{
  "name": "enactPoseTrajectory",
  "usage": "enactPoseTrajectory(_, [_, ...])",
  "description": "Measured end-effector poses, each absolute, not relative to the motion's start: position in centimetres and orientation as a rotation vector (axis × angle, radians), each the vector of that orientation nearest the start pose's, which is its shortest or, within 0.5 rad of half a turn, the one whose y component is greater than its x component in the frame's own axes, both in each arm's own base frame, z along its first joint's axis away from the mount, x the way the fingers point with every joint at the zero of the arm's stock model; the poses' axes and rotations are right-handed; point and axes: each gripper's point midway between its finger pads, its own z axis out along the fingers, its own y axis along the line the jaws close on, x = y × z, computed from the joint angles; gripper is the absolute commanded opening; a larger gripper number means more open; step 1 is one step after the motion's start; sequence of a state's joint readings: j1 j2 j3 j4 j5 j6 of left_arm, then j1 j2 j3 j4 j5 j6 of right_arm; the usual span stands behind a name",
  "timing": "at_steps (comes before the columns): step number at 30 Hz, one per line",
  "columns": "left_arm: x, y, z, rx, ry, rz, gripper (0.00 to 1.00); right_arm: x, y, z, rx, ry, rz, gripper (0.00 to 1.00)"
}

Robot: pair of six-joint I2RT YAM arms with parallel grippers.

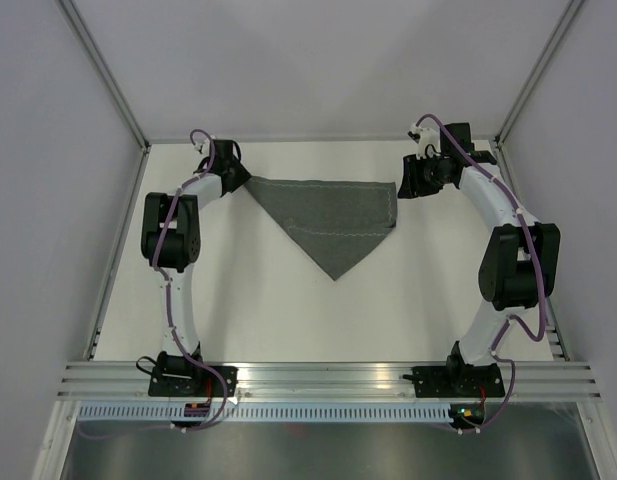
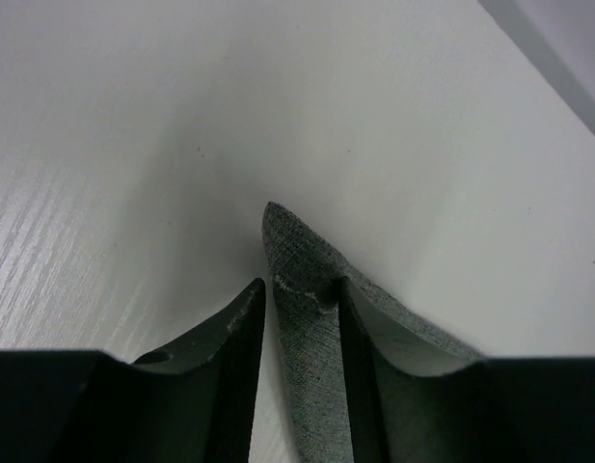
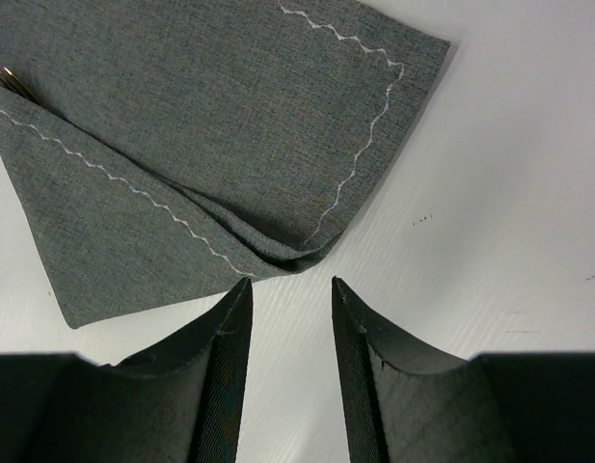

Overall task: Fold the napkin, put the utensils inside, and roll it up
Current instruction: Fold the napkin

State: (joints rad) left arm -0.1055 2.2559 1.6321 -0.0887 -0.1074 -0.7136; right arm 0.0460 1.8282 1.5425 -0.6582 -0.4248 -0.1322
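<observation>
The napkin lies folded into a triangle toward the 12 o'clock side of the table, its long edge far and its tip pointing to 6 o'clock. Only the top view shows this whole shape and both arms at once: the left gripper sits at the napkin's 9 o'clock corner, the right gripper just beside its 3 o'clock corner.

The left wrist view adds the detail there. A narrow corner of the napkin runs between the fingers of the left gripper and pokes out past them toward 12 o'clock. The jaws are spread around it, the cloth against the right finger and a sliver of table showing beside the left one.

The right wrist view shows the right gripper with jaws spread and bare table between them. The napkin's folded corner, with its wavy pale stitching, lies just past the fingertips at 12 o'clock, not touching. At 9 o'clock, a gold glint of the utensil peeks from the fold.
</observation>
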Motion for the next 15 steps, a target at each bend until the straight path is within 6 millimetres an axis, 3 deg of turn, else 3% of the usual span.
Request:
enactPoseTrajectory(4, [58.9,-7.1,3.2,-0.746,2.179,-0.321,0.27,44.1,8.8,14.2,-0.389,2.432,0.494,0.43])
enactPoseTrajectory(7, [59.0,-7.2,2.9,-0.742,2.185,-0.341,0.11,44.1,8.8,14.1,-0.39,2.432,0.494,0.43])
enactPoseTrajectory(12, [59.4,-8.0,3.4,-0.703,2.145,-0.415,0.07,44.0,8.7,13.9,-0.389,2.434,0.494,0.43])
enactPoseTrajectory(15, [58.0,-8.7,3.0,-0.656,2.121,-0.481,0.06,44.0,8.7,13.8,-0.389,2.436,0.494,0.43])
